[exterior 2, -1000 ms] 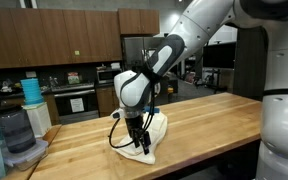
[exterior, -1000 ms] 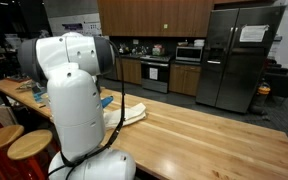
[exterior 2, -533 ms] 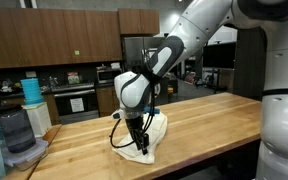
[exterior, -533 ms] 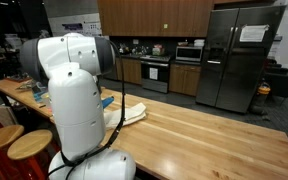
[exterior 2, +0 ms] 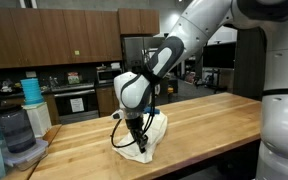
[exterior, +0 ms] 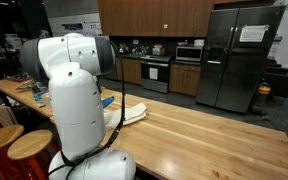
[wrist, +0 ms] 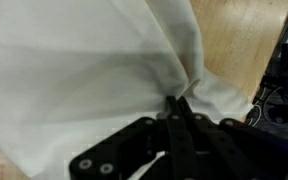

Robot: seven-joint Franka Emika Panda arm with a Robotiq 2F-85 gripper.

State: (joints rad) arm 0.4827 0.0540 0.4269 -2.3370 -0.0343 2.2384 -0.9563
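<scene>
A cream-white cloth (exterior 2: 150, 137) lies crumpled on the wooden table (exterior 2: 204, 125); in an exterior view only its edge (exterior: 134, 112) shows past the robot's body. My gripper (exterior 2: 137, 139) points straight down into the cloth. In the wrist view the black fingers (wrist: 180, 108) are pressed together, with a fold of the cloth (wrist: 104, 70) pinched between their tips. The gripper (wrist: 176, 100) is shut on that fold, and the fabric gathers into creases toward the pinch.
A blue and grey container (exterior 2: 22, 125) stands at the table's end. Behind are kitchen cabinets, an oven (exterior: 155, 72) and a steel refrigerator (exterior: 240, 55). Round wooden stools (exterior: 26, 147) stand by the robot's base. Bare wood (wrist: 239, 40) shows beyond the cloth.
The fingers have closed onto the cloth over the last second. The arm itself has hardly moved.
</scene>
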